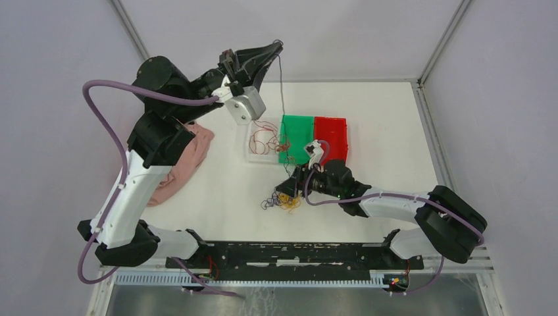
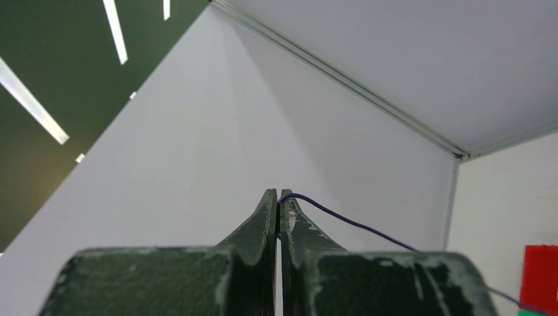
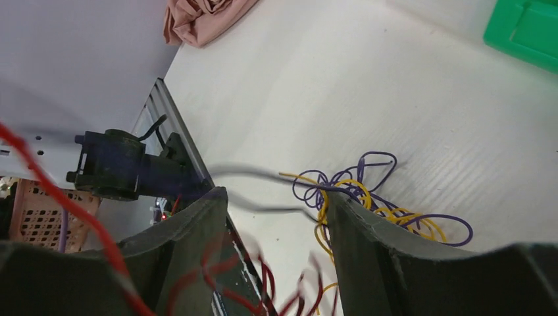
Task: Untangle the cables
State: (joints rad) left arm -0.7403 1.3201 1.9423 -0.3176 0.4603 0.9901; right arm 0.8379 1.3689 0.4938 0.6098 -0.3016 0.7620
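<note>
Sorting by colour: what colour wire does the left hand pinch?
A purple wire, clearest in the left wrist view.

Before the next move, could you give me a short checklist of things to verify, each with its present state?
1. Left claw shut on the purple cable: ok.
2. Purple cable free of the others: cannot tell; it hangs down toward the green tray.
3. Right claw open: ok.
4. Right claw near the cable pile: ok.
5. Red cable clear of the right claw: cannot tell; it is blurred close to the camera.
6. Pile untangled: not ok; purple and yellow loops cross.
</note>
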